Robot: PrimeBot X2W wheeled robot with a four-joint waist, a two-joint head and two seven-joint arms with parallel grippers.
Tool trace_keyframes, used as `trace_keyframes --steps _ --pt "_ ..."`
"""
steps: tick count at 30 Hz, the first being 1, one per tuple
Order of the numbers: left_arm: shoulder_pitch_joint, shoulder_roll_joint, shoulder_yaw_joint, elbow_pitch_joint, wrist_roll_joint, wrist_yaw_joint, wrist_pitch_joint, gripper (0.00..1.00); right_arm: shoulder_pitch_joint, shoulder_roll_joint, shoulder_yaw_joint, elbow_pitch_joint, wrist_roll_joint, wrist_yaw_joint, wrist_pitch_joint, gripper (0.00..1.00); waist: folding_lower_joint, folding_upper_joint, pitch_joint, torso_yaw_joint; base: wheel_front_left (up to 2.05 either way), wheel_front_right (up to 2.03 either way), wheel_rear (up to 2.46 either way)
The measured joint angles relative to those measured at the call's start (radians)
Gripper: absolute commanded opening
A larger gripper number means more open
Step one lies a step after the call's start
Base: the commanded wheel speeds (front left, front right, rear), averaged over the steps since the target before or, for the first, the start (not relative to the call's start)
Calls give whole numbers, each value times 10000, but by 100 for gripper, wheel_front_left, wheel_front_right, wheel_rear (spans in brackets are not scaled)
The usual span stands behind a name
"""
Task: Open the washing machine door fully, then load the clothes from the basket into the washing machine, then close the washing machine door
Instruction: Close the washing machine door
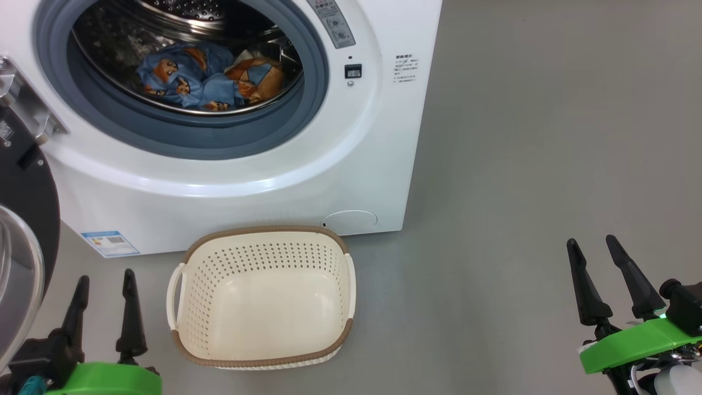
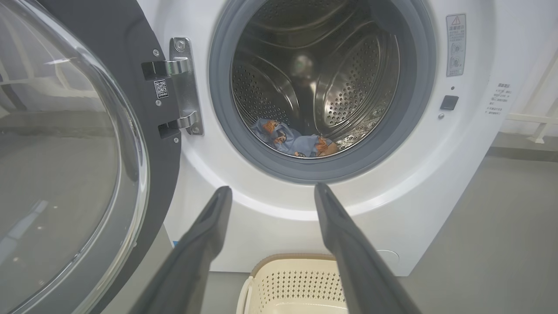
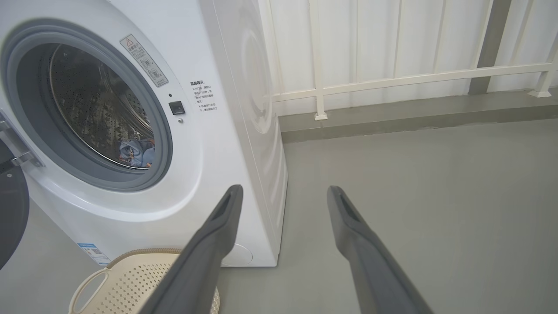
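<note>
Left gripper (image 1: pixel 106 276), right gripper (image 1: pixel 592 241) — long tapered black fingers (image 1: pixel 584 285), bright green mounts (image 1: pixel 630 340); teal connector (image 1: pixel 32 385) lower left, white forearm shell (image 1: pixel 677 381) lower right.

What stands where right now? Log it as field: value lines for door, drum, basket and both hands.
washing machine door: swung open, on the left
washing machine: drum exposed
clothes: heaped at the drum's bottom
basket: empty, on the floor before the machine
left hand: open, holding nothing, left of the basket
right hand: open, holding nothing, far right
step left: close the door
</note>
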Motion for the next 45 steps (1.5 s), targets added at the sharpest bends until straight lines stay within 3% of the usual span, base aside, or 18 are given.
trace_keyframes --steps 15,33,45 --pt "161 -140 -15 -242 -192 0 2 100 -4 -194 146 -174 -35 0 0 100 1 0 99 721 0 0 0" --pt "656 -366 194 -522 -447 6 2 100 -175 -594 911 -265 -79 0 0 100 0 0 197 2852 0 0 0" --pt "847 -370 6 -569 -982 249 0 100 -182 -788 1131 -261 -79 0 0 100 0 0 89 4154 0 0 0"
